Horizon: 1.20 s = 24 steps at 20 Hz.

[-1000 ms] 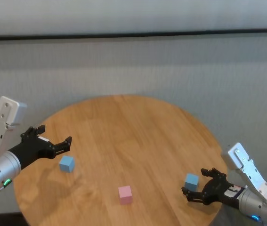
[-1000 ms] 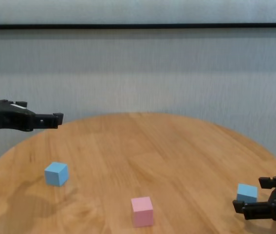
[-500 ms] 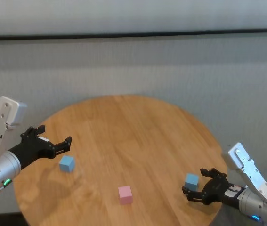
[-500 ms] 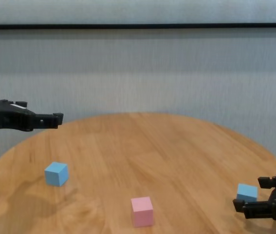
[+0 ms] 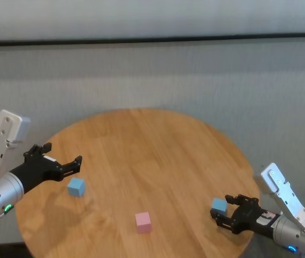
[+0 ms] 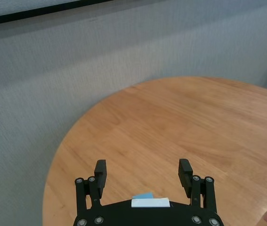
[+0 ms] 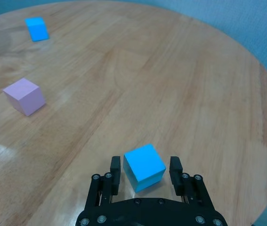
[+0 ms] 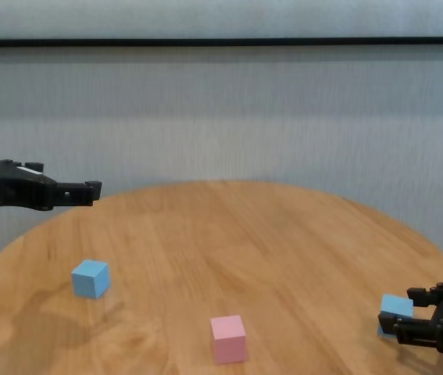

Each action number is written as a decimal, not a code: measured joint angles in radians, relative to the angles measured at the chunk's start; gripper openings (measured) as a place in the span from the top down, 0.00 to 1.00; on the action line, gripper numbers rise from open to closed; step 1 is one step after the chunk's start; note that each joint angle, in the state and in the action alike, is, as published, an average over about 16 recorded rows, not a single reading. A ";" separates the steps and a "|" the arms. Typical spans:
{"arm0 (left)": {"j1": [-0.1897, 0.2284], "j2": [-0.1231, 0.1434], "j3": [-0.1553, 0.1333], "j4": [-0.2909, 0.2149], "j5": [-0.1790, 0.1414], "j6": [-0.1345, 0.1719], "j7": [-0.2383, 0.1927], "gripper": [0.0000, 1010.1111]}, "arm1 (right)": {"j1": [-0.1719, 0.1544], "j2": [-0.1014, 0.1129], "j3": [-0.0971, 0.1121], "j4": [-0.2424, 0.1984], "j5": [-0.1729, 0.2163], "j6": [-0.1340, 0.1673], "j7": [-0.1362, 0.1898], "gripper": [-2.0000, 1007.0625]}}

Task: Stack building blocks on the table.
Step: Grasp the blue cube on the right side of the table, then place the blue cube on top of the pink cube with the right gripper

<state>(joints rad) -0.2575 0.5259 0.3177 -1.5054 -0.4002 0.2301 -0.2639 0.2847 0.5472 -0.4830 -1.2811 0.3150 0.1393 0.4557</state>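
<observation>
One light blue block [image 5: 219,205] rests near the right front edge of the round wooden table [image 5: 152,145]. My right gripper [image 5: 221,209] is closing on it, a finger on either side, as the right wrist view [image 7: 144,166] and chest view [image 8: 397,306] also show. A second light blue block [image 5: 76,186] sits on the table's left side. My left gripper [image 5: 63,153] hovers open and empty above and just behind it. The pale pink block [image 5: 143,221] sits near the front middle, apart from both grippers.
A grey textured wall [image 5: 157,75] stands behind the table. The table's rim [image 8: 432,258] curves close past the right gripper. Bare wood lies between the blocks.
My right gripper's fingers have closed in from a wide stance toward the sides of the right blue block. The left arm and the other two blocks have not moved.
</observation>
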 joint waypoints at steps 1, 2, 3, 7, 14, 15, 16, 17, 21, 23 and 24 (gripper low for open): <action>0.000 0.000 0.000 0.000 0.000 0.000 0.000 0.01 | 0.000 0.000 0.000 0.000 0.000 0.000 0.000 0.36; 0.000 0.000 0.000 0.000 0.000 0.000 0.000 0.01 | 0.000 0.000 0.000 0.000 0.000 0.000 0.000 0.40; 0.000 0.000 0.000 0.000 0.000 0.000 0.000 0.01 | 0.000 0.000 0.000 0.000 0.000 0.000 0.000 0.43; 0.000 0.000 0.000 0.000 0.000 0.000 0.000 0.01 | -0.002 0.000 0.002 -0.003 -0.001 -0.002 -0.001 0.53; 0.000 0.000 0.000 0.000 0.000 0.000 0.000 0.01 | -0.007 -0.004 0.013 -0.026 -0.009 -0.011 -0.010 0.62; 0.000 0.000 0.000 0.000 0.000 0.000 0.000 0.01 | -0.008 -0.005 0.015 -0.033 -0.012 -0.015 -0.011 0.63; 0.000 0.000 0.000 0.000 0.000 0.000 0.000 0.01 | -0.008 -0.007 0.017 -0.041 -0.015 -0.019 -0.012 0.63; 0.000 0.000 0.000 0.000 0.000 0.000 0.000 0.01 | -0.009 -0.008 0.018 -0.049 -0.018 -0.023 -0.012 0.63; 0.000 0.000 0.000 0.000 0.000 0.000 0.000 0.01 | -0.011 -0.014 0.021 -0.091 -0.036 -0.048 -0.007 0.63; 0.000 0.000 0.000 0.000 0.000 0.000 0.000 0.01 | -0.011 -0.018 0.019 -0.113 -0.046 -0.061 0.000 0.63; 0.000 0.000 0.000 0.000 0.000 0.000 0.000 0.01 | -0.011 -0.020 0.017 -0.123 -0.051 -0.068 0.004 0.63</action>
<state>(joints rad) -0.2575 0.5259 0.3178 -1.5054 -0.4002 0.2301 -0.2639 0.2740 0.5271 -0.4662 -1.4041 0.2636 0.0711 0.4594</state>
